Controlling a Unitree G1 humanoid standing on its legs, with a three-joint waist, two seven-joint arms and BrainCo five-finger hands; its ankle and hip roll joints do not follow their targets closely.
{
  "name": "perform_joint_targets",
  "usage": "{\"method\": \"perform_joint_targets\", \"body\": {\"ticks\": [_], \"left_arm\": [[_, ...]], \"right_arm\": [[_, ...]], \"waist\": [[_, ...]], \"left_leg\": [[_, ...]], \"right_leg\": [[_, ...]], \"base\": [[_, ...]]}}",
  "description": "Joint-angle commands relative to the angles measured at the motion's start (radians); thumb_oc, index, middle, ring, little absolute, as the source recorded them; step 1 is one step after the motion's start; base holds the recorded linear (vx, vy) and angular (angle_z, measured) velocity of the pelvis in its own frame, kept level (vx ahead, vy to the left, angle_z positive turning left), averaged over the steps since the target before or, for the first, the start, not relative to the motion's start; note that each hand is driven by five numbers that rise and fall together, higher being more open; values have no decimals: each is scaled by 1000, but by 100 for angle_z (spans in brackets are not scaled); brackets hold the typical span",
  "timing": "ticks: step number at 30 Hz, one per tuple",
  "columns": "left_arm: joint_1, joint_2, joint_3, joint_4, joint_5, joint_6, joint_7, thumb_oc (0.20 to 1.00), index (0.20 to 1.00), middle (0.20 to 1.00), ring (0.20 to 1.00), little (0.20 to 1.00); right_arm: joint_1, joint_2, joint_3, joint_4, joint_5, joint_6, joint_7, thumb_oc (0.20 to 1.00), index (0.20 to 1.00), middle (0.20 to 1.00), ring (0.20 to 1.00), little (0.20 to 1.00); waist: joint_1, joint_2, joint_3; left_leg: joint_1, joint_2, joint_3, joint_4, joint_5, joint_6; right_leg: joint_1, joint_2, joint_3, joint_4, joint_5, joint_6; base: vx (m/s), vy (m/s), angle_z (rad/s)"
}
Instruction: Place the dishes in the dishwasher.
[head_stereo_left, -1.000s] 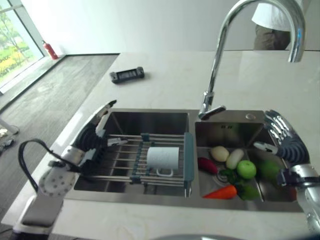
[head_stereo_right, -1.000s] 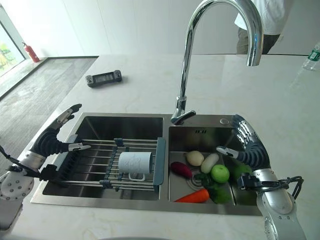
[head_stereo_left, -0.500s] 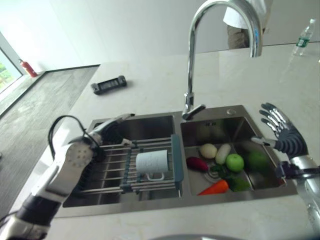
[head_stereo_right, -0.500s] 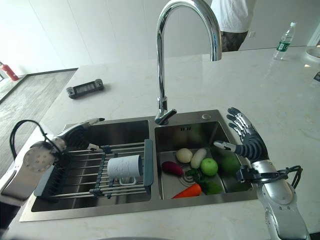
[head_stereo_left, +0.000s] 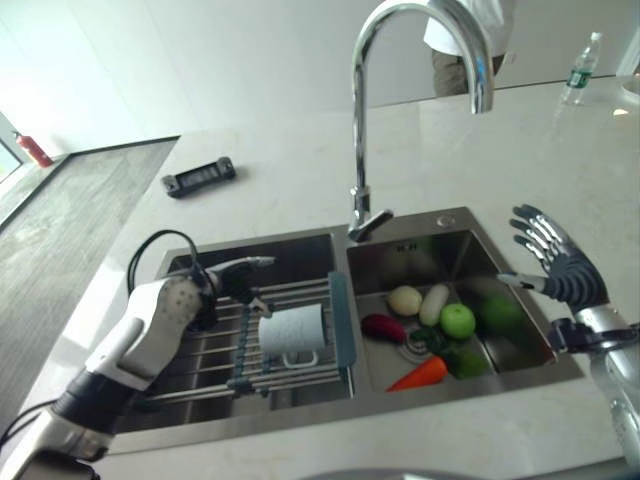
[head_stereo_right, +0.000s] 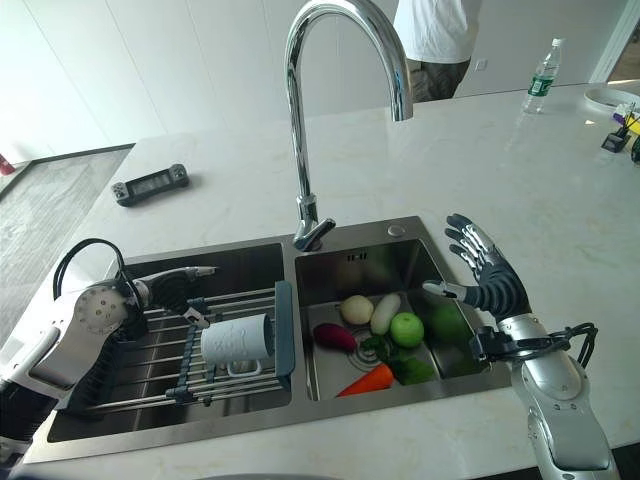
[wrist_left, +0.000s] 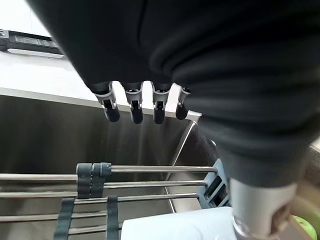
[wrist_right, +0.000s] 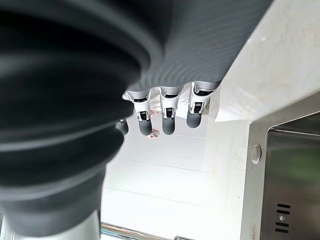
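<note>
Left robot hand (head_stereo_right: 180, 285), fingers straight & holding nothing, is hovering at the white mug's (head_stereo_right: 237, 340) 10 o'clock, prob. to grab it off the sink rack (head_stereo_right: 150, 375), w/ right robot hand (head_stereo_right: 487, 283) waiting spread wide, empty, at sink's (head_stereo_right: 400, 232) 3 o'clock.

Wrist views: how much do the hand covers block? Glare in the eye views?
Left wrist view: left hand's cover blocks much, mug barely peeks in. Right wrist view: right hand dark against bright wall. Right eye view: highlights on the faucet, sheen on the countertop.
</note>
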Motion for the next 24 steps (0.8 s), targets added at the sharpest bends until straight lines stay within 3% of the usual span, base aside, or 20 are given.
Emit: {"method": "perform_joint_targets", "body": {"ticks": [1, 24], "left_arm": [[-69, -3, -9, 60, 43, -7, 3, 1000, 1000, 1000, 1000, 1000], [-45, -108, -133, 141, 171, -2, 12, 1000, 1000, 1000, 1000, 1000]], "right_arm": [[-76, -9, -16, -9, 4, -51, 4, 1000, 1000, 1000, 1000, 1000], [-77, 2, -18, -16, 1, -58, 14, 1000, 1000, 1000, 1000, 1000]], "waist": [[-11, -41, -47], [-28, -59, -49]], "left_leg": [[83, 49, 11, 0, -48, -40], [82, 53, 28, 0, -50, -32]], "right_leg": [[12, -59, 0, -53, 95, 131], [4, -57, 6, -53, 96, 132]], "base": [[0, 0, 0], [1, 1, -2]]}}
